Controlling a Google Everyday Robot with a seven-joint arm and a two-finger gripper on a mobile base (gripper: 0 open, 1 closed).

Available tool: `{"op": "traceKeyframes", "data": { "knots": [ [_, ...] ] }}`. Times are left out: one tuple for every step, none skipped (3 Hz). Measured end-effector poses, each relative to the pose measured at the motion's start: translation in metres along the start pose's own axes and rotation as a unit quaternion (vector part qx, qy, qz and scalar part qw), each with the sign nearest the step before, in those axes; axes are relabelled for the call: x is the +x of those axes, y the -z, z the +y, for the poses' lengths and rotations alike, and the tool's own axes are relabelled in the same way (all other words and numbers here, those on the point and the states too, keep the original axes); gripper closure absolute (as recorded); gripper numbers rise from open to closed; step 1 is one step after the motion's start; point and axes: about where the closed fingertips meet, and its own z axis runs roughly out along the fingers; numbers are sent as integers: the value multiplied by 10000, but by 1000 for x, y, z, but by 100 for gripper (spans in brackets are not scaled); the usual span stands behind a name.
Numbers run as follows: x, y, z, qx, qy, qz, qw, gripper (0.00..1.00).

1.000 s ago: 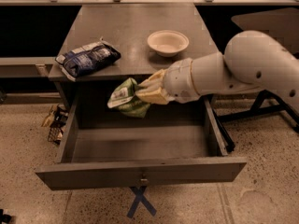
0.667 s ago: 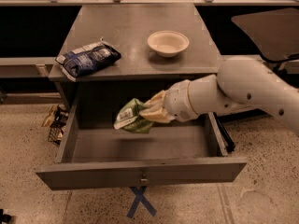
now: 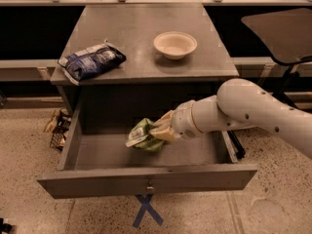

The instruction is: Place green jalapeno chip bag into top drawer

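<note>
- The white arm (image 3: 253, 111) reaches in from the right edge, angled down and leftward, with its gripper (image 3: 160, 129) inside the open top drawer (image 3: 146, 180) at frame centre.
- The gripper is letting go of the green jalapeno chip bag (image 3: 140, 136), which is crumpled, shows white label patches, and sits low within the drawer.

- Warm, fairly dim light from above falls on the grey table top (image 3: 141, 28) and is brightest around the white bowl (image 3: 175, 44).
- The top drawer (image 3: 146, 179) stands open in the table's shadow, and its back wall is nearly black.
- The gripper (image 3: 160, 129), inside the drawer and letting go of the green jalapeno chip bag (image 3: 140, 136), is lit. The white arm (image 3: 243, 108) shows soft highlights.
</note>
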Motion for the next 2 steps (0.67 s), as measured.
{"op": "traceKeyframes", "data": {
  "knots": [
    [11, -12, -10, 220, -169, 101, 9996, 30],
    [0, -17, -24, 542, -264, 44, 9982, 5]
  ]
}}
